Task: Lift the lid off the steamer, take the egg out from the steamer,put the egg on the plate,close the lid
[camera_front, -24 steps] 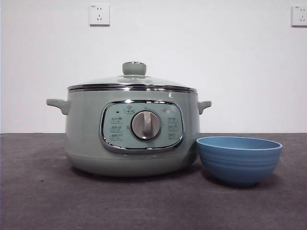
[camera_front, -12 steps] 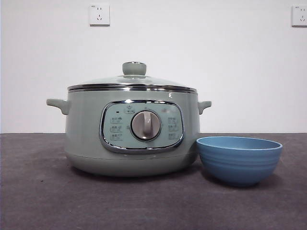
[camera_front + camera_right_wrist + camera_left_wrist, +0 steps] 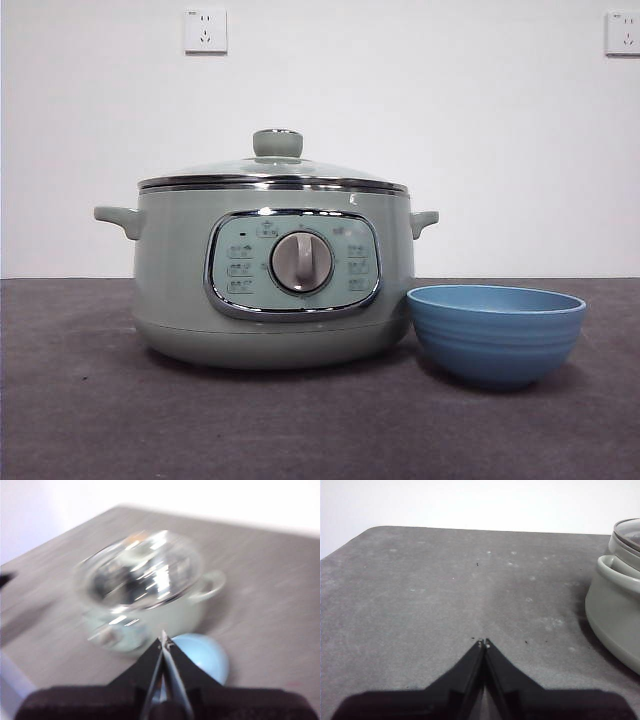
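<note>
Two grippers, both jaws pressed together, empty: left gripper (image 3: 483, 642) low beside steamer (image 3: 272, 275); right gripper (image 3: 163, 636) higher, in front of it. Lid (image 3: 273, 172) seated, egg unseen; plate (image 3: 497, 333) close beside, likely for a short transfer.

Blurred and cut-off parts

My right wrist view is smeared: the steamer (image 3: 150, 600), its lid (image 3: 142, 570) and the plate (image 3: 202, 657) are soft shapes. My left wrist view cuts the steamer at the edge. The lid's glare hides the inside.
</note>
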